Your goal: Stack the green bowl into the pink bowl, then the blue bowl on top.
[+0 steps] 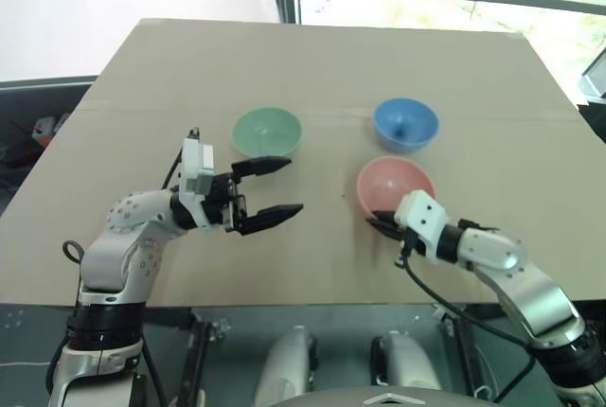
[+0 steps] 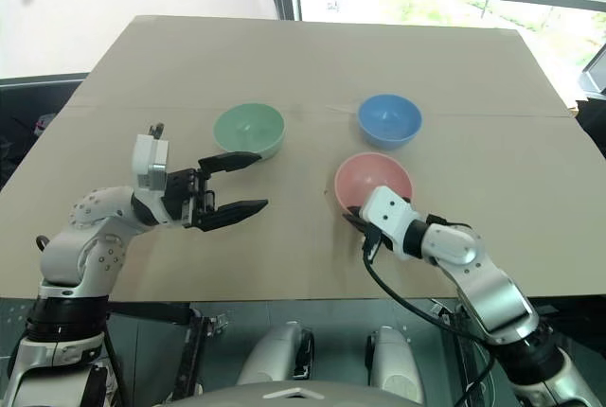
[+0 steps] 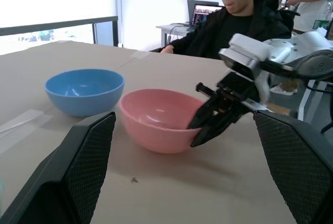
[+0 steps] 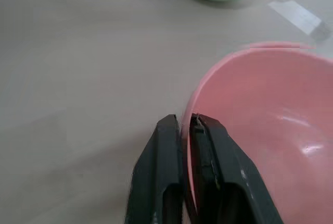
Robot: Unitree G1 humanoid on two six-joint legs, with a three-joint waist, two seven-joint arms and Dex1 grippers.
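Note:
Three bowls sit on the tan table. The green bowl is at the middle left, the blue bowl at the middle right, and the pink bowl just in front of the blue one. My right gripper is shut on the near rim of the pink bowl, one finger inside and one outside. The left wrist view shows the same grip on the pink bowl. My left gripper is open, held level in front of the green bowl and pointing toward the pink one, with nothing in it.
The table's near edge runs just under both arms. A strip of tape crosses the table between the green and blue bowls. In the left wrist view a person in black sits past the table's right side, by a desk with a laptop.

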